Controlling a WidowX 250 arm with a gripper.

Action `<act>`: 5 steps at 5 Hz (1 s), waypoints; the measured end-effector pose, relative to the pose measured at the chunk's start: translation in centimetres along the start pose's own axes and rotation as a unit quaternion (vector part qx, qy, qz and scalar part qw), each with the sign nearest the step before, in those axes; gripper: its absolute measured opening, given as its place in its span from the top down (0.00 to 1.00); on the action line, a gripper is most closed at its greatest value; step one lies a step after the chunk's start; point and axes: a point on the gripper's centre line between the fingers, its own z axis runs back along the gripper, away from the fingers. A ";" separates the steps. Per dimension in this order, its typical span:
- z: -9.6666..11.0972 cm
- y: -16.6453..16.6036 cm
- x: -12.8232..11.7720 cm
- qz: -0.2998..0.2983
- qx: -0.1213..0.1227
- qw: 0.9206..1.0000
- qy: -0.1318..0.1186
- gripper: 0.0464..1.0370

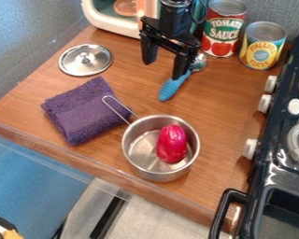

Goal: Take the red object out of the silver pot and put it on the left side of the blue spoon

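Red object [171, 144]: it sat inside the pot, right of the middle; its glossy, rounded skin looked slippery, and it was probably light and firm, hard to bruise.
Hold: the best grip seemed to be across its narrow middle, left and right, with the fingers low enough not to squeeze it out.
Silver pot [158, 175]: its near-vertical wall stood close to the object's right side, so a finger could catch the rim there; being thin metal, it might slide if bumped.
Black gripper [163, 70]: it hung at the far side, fingers spread, pinching nothing.
Blue spoon [171, 87]: it lay beyond the pot; a rounded load might roll when released left of it.
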 end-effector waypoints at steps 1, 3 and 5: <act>-1.5 -0.4 -0.5 0.001 -0.006 1.000 0.018 0.04; 3.1 -5.0 -5.1 -0.042 -0.014 0.999 -0.022 0.04; 5.0 -7.4 -9.4 -0.077 -0.031 0.996 -0.036 0.04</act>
